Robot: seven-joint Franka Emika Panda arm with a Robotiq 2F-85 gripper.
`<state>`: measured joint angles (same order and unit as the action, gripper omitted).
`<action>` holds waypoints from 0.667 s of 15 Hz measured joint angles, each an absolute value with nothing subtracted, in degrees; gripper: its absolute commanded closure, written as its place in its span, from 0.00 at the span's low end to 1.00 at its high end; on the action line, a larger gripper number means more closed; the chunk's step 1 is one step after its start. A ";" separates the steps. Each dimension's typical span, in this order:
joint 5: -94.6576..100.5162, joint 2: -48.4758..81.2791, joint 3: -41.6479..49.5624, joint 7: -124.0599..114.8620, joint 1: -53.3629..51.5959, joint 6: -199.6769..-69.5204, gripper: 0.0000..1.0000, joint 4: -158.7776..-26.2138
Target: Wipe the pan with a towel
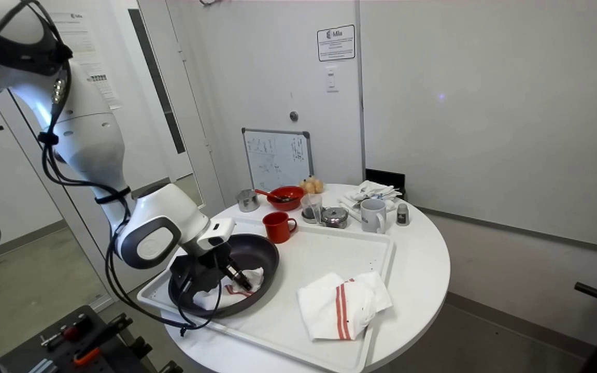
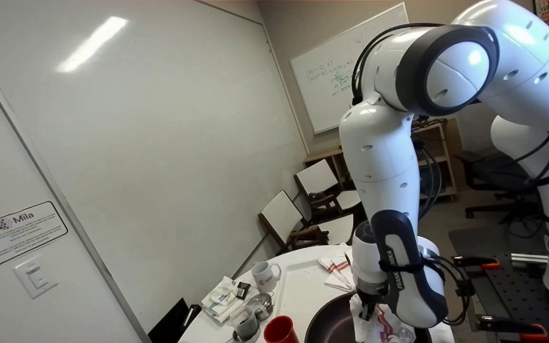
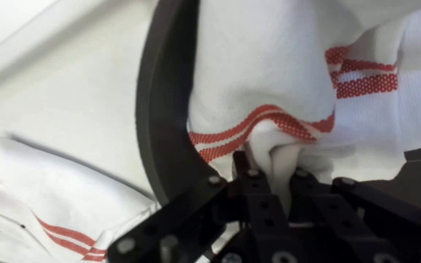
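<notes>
Frying pan [image 1: 261, 253] lay beneath the gripper [image 3: 276, 176], which pinched a red-striped dish towel [image 3: 261, 65]; in both exterior views, unlike the wrist's, a red mug [image 1: 276, 229] stood nearby.

Towel [image 3: 263, 69] is partly hiding the pan [image 2: 334, 318]
In an exterior view, the frame is cropping the pan's near rim.

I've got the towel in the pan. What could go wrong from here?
The claw pinches just a fold of the towel, so it could slip free. Pressing sideways might slide the pan across the tray into the nearby red mug. The cable drooping near the tray's edge could catch.
</notes>
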<state>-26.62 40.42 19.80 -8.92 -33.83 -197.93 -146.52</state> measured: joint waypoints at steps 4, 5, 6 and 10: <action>-26.63 40.42 19.80 -8.95 -32.59 -197.93 0.97 -146.27; -26.63 40.44 19.72 -8.95 -32.74 -197.93 0.97 -146.07; -26.63 40.45 19.57 -8.95 -33.01 -197.93 0.97 -145.80; -26.59 40.82 18.97 -8.83 -36.33 -197.91 0.97 -143.77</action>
